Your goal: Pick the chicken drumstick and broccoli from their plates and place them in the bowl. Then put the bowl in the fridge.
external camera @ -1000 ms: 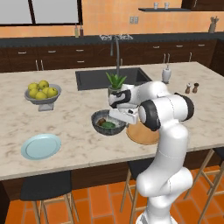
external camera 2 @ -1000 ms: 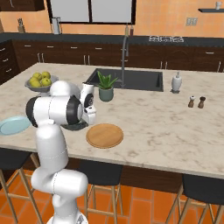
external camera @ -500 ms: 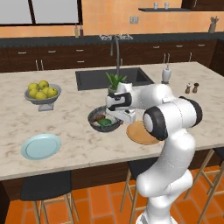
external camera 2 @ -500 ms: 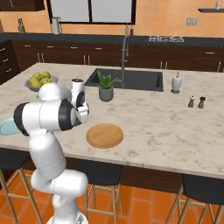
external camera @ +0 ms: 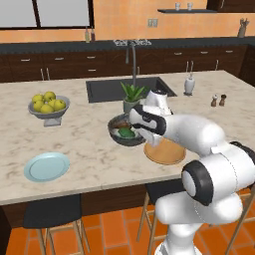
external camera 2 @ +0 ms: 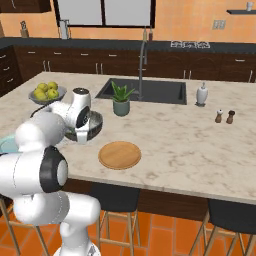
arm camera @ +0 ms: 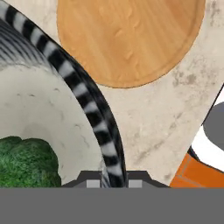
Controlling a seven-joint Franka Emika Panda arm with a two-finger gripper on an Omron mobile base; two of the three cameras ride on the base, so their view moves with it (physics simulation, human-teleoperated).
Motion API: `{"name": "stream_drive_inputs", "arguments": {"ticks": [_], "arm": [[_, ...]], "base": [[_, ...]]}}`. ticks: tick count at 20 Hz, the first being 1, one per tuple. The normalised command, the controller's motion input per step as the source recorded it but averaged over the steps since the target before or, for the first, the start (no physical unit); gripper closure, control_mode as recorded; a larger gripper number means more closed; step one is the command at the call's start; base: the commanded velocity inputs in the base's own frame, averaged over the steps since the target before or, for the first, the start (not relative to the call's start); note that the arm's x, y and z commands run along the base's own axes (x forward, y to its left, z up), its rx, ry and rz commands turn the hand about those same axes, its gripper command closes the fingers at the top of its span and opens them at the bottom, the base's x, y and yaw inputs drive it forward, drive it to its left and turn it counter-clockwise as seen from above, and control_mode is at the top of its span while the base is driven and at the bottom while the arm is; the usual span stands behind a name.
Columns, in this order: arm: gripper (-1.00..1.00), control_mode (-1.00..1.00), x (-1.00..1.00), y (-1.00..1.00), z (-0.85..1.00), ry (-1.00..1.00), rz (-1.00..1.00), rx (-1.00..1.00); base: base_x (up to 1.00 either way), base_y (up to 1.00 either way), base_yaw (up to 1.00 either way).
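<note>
From the left base view, I see the bowl (external camera: 125,132) held up off the worktop (external camera: 89,149) near the wooden plate (external camera: 165,151), broccoli (external camera: 126,133) inside, the blue plate (external camera: 47,166) well apart. Right base view: my arm covers part of the bowl. Hand view: the gripper (arm camera: 112,178) is clenched on the bowl's rim, one finger either side.

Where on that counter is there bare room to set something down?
Bare stone lies right of the wooden plate, toward the salt and pepper shakers, and between the blue plate and the bowl. It is crowded where the bowl, gripper and potted plant meet.
</note>
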Motion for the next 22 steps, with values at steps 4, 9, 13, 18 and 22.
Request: {"name": "stream_drive_inputs", "arguments": {"ticks": [4,9,13,18,22], "arm": [[1.00,-1.00,-1.00,-0.17,0.88,0.00,-0.32,0.03],[1.00,-1.00,-1.00,-0.26,0.93,0.03,-0.16,0.07],[1.00,-1.00,-1.00,-0.33,0.84,0.08,-0.07,0.05],[1.00,-1.00,-1.00,-0.21,0.71,0.04,-0.06,0.04],[1.00,-1.00,-0.86,-0.04,0.39,0.03,-0.05,0.00]], "base": [[0.00,0.00,0.00],[0.00,0.00,0.00],[0.00,0.00,0.00],[0.00,0.00,0.00],[0.00,0.00,0.00]]}}
